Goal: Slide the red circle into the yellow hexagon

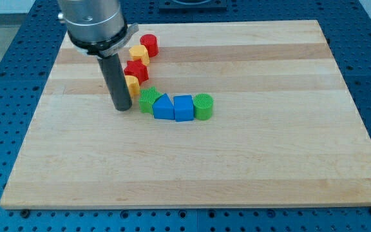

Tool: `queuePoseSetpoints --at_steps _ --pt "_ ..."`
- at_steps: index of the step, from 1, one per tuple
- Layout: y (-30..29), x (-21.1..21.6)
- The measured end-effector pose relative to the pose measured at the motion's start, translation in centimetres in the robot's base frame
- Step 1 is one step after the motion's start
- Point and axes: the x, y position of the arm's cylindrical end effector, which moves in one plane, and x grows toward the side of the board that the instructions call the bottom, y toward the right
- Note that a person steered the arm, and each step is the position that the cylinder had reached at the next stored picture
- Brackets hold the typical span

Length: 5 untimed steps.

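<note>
Red circle [149, 45] sits near board [250, 154] top, touching yellow hexagon [138, 54] at its lower left. My tip [122, 108] rests lower, just left of green block [149, 100], beside a second yellow block [132, 84]. No jaws on this rod.

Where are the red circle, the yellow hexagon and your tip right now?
red circle [149, 44]: camera view, on its top face, near the board's top edge.
yellow hexagon [139, 53]: camera view, on its top face, touching the red circle.
my tip [122, 107]: camera view, at the rod's very end, left of the green block [149, 99].
</note>
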Motion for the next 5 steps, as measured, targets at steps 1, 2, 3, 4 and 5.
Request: queuePoseSetpoints --at_steps 1,2,3,4,5 --pt "0.1 -2.3" --pt "0.1 -3.5" --pt "0.1 -3.5" --pt "1.3 -3.5" --pt "3.6 -3.5"
